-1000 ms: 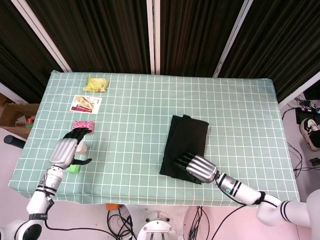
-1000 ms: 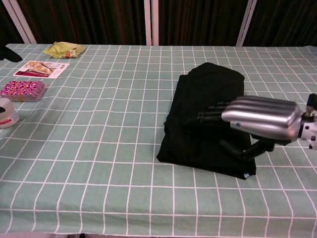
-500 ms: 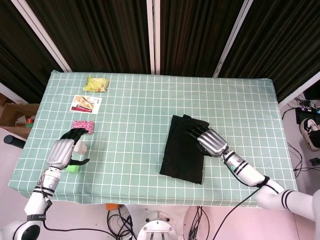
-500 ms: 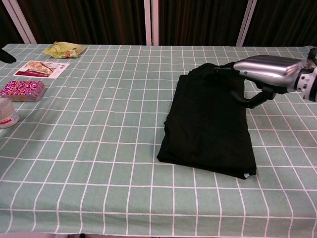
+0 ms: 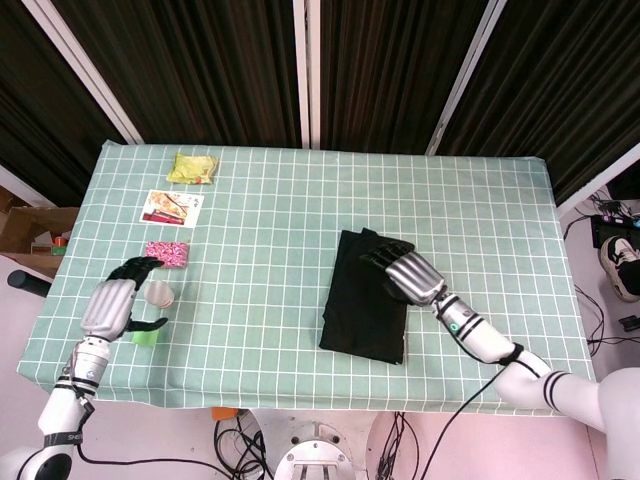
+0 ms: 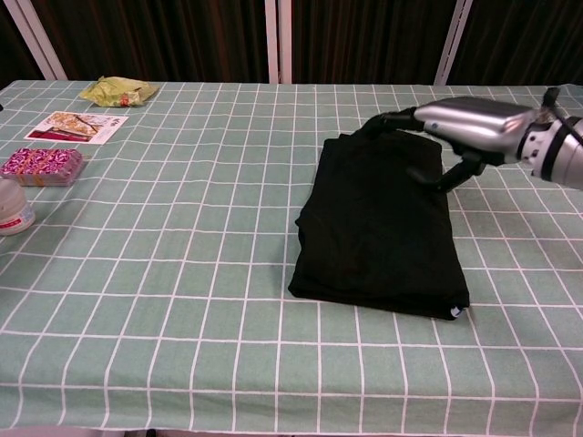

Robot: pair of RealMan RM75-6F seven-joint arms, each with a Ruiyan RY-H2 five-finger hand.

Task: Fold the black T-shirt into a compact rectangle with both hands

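Note:
The black T-shirt (image 5: 366,297) (image 6: 378,228) lies folded as a long narrow rectangle right of the table's centre, with its short ends near and far. My right hand (image 5: 405,268) (image 6: 460,123) is over the shirt's far end. Its fingers (image 6: 387,119) are stretched out flat across the far edge and the thumb points down onto the cloth. It holds no fold. My left hand (image 5: 112,305) is far from the shirt, at the table's left front beside a white cup, fingers loosely apart and empty. The chest view does not show it.
Along the left side lie a yellow-green packet (image 5: 191,167) (image 6: 117,91), a printed card (image 5: 172,207) (image 6: 76,126), a pink patterned pack (image 5: 166,251) (image 6: 41,166), a white cup (image 5: 158,293) (image 6: 11,208) and a small green block (image 5: 147,337). The checked tablecloth (image 5: 270,250) covers the table.
My right hand has moved from the shirt's near end along its length to the far end. The far end now lies flatter. My left hand has drifted slightly left and toward the front edge.

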